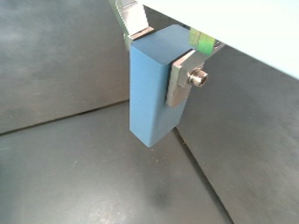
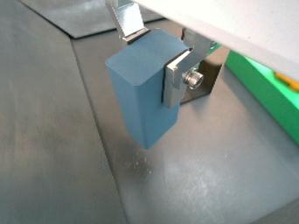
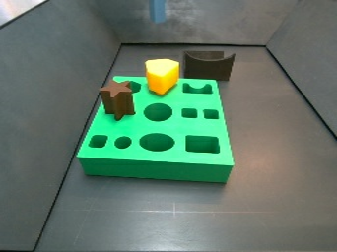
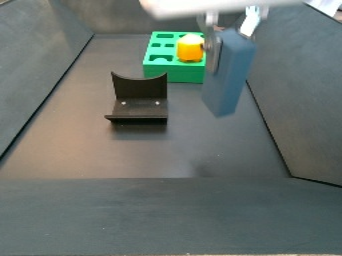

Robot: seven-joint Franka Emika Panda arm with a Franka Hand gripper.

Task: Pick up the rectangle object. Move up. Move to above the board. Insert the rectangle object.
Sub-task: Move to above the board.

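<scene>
My gripper (image 4: 230,28) is shut on the rectangle object (image 4: 225,75), a tall blue-grey block, and holds it upright by its upper end, clear of the dark floor. In both wrist views the silver fingers clamp its two sides (image 1: 163,54) (image 2: 158,57), and the block (image 1: 149,96) (image 2: 140,96) hangs below them. The green board (image 3: 158,169) lies flat with many cut-out holes. In a side view the board (image 4: 160,70) is farther back than the held block. Only the block's lower end (image 3: 158,10) shows in the view that looks over the board. A green edge of the board (image 2: 263,87) shows beside the block.
A yellow block (image 3: 161,75) and a brown star block (image 3: 117,98) stand in the board. A dark brown arch block (image 3: 208,64) (image 4: 136,100) sits on the floor beside the board, left of the held block. Grey walls enclose the floor.
</scene>
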